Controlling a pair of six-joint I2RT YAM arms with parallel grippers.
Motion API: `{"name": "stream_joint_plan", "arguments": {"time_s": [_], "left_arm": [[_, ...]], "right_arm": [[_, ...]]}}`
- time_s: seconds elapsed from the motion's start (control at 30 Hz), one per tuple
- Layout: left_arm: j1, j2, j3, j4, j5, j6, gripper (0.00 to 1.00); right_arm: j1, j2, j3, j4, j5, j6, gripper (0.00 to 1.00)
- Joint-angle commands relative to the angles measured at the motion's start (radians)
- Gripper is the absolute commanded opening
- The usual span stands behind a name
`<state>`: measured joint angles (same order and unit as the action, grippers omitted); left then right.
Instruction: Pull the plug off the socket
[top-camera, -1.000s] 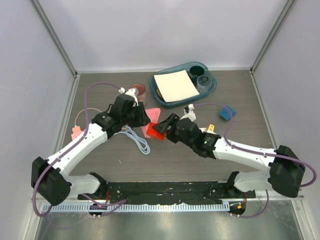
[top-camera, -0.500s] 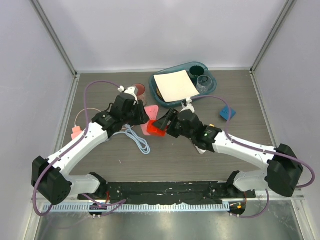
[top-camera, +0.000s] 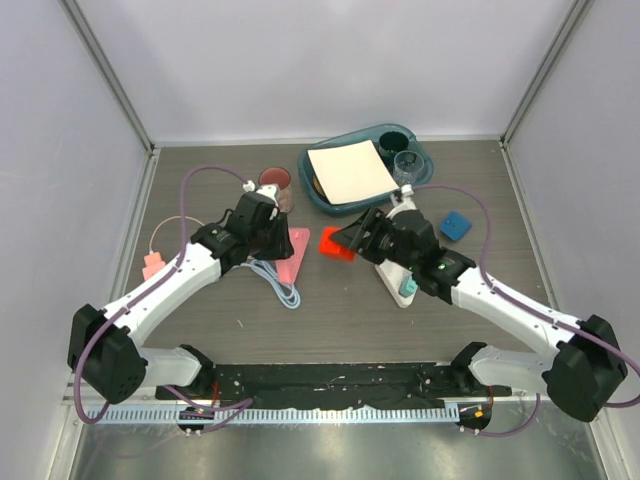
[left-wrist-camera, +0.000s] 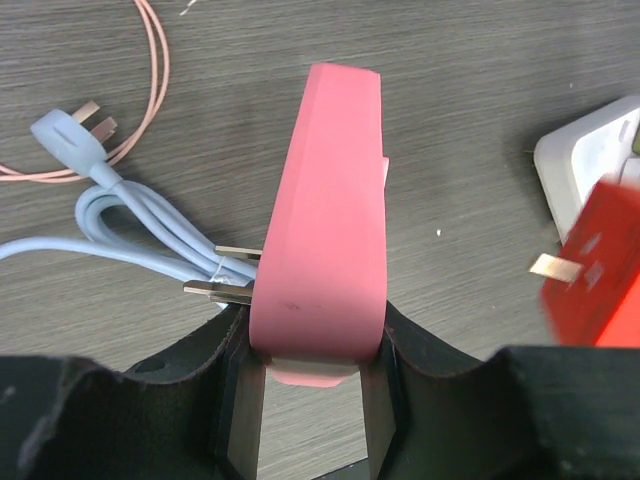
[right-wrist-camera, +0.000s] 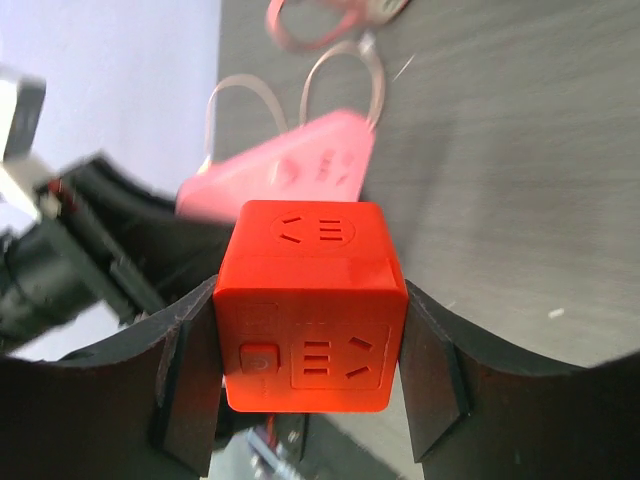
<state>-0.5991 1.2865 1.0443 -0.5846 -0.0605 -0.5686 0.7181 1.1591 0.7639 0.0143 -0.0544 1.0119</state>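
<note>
Separation looks done: the right gripper (right-wrist-camera: 310, 365) clamps the red cube plug (right-wrist-camera: 312, 300) between its fingers, closed to the cube's width. Just past the fingertips, not touching it, the flat pink socket (right-wrist-camera: 290, 175) is pinched by the left gripper (left-wrist-camera: 310, 395). Only setting down remains, I judge. The plug is glossy, with slotted faces and one bare prong (left-wrist-camera: 550, 266).

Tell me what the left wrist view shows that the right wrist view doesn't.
Left wrist only: the coiled pale-blue cord with its plug, a white board corner, metal prongs beside the flat pink triangle, one prong on the red cube. Right wrist only: the right pincer clamped on the cube, its outlet slots and button facing the camera. Both: cube and triangle apart, the left pincer holding the triangle, the thin pink cord.
</note>
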Motion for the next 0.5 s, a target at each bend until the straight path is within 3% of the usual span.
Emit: {"name": "stream_joint_plan", "arguments": {"time_s": [0.0,0.13,0.27,0.47], "left_arm": [[0.004,-0.042,-0.015,0.092,0.103,0.015,0.0],[0.004,-0.018,-0.01,0.104,0.247,0.018,0.0],[0.002,0.004,-0.001,0.111,0.303,0.012,0.01],[-0.001,0.062,0.005,0.132,0.378,-0.013,0.07]], "right_arm": [[-0.132,-0.107,0.094,-0.114,0.145,-0.153,0.01],[-0.267,-0.136,0.124,-0.214,0.195,-0.272,0.02],[-0.423,-0.098,0.12,-0.254,0.208,-0.352,0.06],[-0.606,0.062,0.115,-0.191,0.035,-0.372,0.14]]}}
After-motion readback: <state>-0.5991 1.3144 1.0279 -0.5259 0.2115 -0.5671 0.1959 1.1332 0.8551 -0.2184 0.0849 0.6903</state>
